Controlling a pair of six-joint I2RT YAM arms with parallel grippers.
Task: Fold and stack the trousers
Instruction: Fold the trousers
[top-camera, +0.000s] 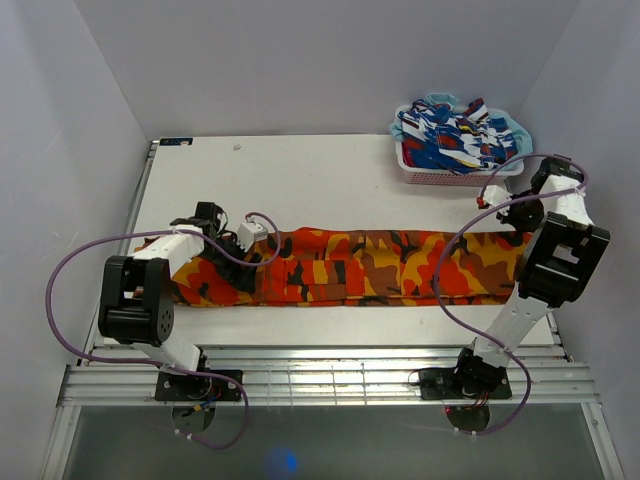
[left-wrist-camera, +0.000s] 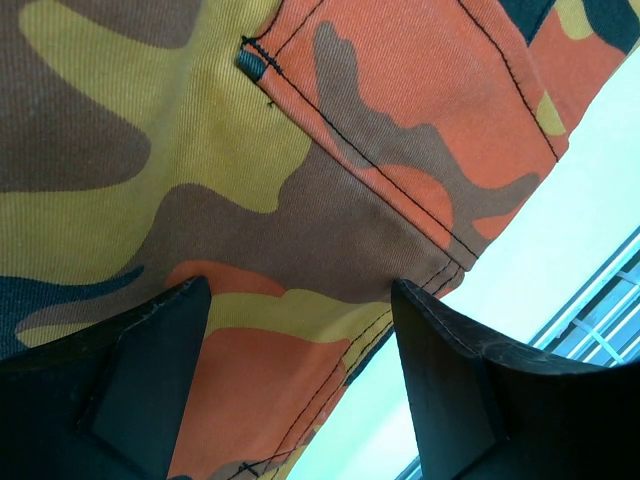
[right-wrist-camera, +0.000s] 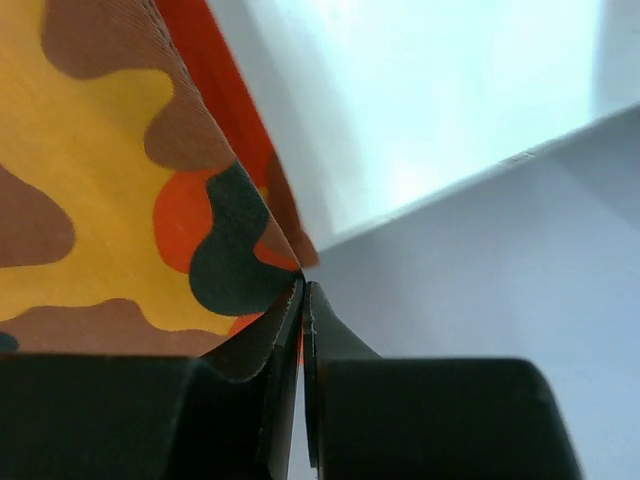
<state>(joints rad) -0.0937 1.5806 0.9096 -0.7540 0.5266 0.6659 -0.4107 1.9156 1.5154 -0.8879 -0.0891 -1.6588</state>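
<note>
Trousers (top-camera: 380, 265) lie as a long strip on the worktop (top-camera: 300, 170), with the left fingers (left-wrist-camera: 185, 330) over them well in from one end and the other end in the right fingers (right-wrist-camera: 290, 330). Right fingers are pressed together, pinching the cloth's corner edge at their very tips (a thin bite). Left fingers are spread wide over the cloth and grip nothing; can't tell if they touch it. A stitched pocket corner sits just ahead of the gap between them. Step in hand, I judge: get the cloth held in both hands for the next fold. To do it well, the left should drop straight down so all layers come between the fingers, then shut. The right should lift slowly, since that shallow pinch could slip. Move both hands together.
</note>
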